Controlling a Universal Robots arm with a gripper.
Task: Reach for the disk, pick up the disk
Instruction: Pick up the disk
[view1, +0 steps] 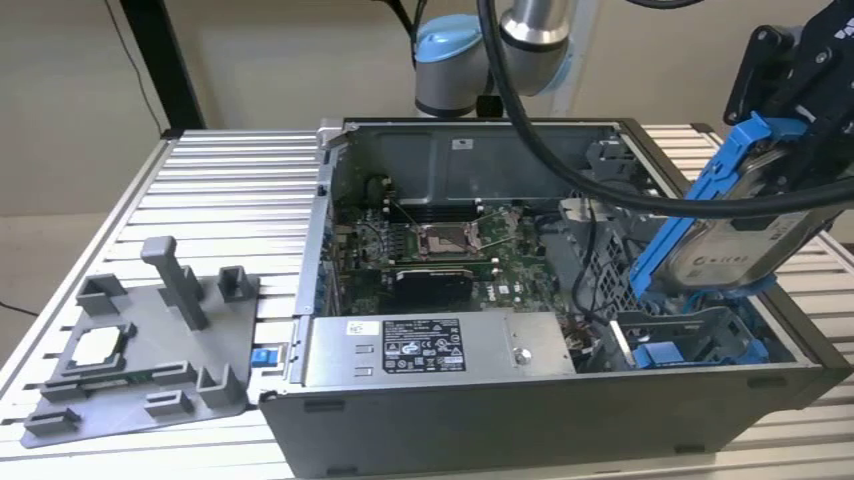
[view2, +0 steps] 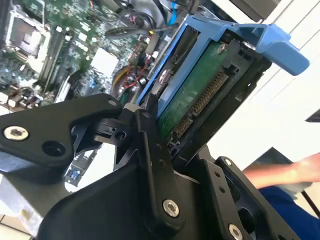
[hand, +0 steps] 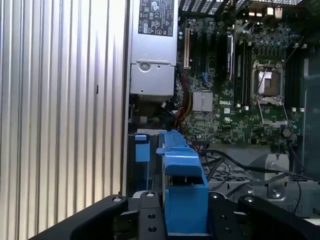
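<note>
My hand (view1: 787, 120) is clenched on the disk (view1: 741, 240), gripping it across the flat faces of its body; in the second wrist view the black fingers (view2: 150, 150) press against the body with the drive's green circuit board (view2: 192, 95) facing outward. The disk hangs tilted and clear above the open computer case (view1: 534, 420), at the exterior view's right, over the blue drive bay (view1: 681, 345) and touching nothing below that I can make out. I judge the reach complete and the pick-up in hand, with the lift well along. The grip sits on the metal body, not the plastic bracket, so any further move calls for a steady, firm hold and clearance from the black cables (view1: 601, 190) running close beside it. The grey fixture (view1: 147, 350) rests on the desk (view1: 227, 200) at the far left, well apart from the work.
</note>
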